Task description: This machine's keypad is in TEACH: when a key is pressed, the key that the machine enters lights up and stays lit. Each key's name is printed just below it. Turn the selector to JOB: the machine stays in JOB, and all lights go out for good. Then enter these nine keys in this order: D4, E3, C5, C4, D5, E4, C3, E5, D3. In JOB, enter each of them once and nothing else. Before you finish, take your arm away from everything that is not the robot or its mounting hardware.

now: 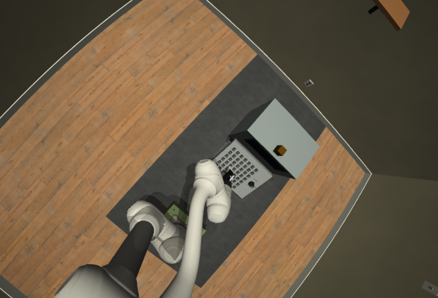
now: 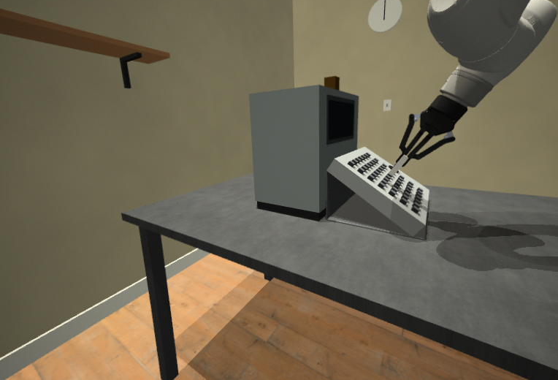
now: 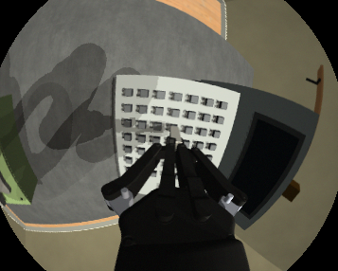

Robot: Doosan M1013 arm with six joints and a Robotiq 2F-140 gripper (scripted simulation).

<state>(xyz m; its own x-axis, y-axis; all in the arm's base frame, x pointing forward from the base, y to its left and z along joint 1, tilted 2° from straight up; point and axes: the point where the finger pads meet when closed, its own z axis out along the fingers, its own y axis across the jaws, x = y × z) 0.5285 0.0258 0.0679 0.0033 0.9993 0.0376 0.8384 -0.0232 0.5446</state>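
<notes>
The black two-fingered hand (image 1: 230, 176) (image 2: 399, 163) (image 3: 173, 133) is closed, its tips positioned at the sloping, pale, rectangular keypad (image 1: 244, 191) (image 2: 383, 199) (image 3: 178, 85). The keypad is carried by the grey rectangular desk (image 1: 226, 103) (image 2: 202, 217) (image 3: 169, 43), before the grey box-shaped housing (image 1: 283, 124) (image 2: 286, 150) (image 3: 244, 101).

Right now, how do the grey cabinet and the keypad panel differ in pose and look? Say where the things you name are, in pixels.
Pose: the grey cabinet (image 1: 283, 135) (image 2: 286, 150) stands upright; the keypad panel (image 1: 261, 175) (image 2: 361, 183) (image 3: 150, 85) slopes down away from it.
Face: the cabinet's front carries one dark screen (image 2: 340, 119) (image 3: 268, 166); the panel's carries rows of small keys.
Top: a brown block (image 1: 280, 150) (image 2: 331, 82) sits on the cabinet; the hand (image 2: 401, 161) (image 3: 173, 133) is over the panel.
Shared: both are on the dark table.
</notes>
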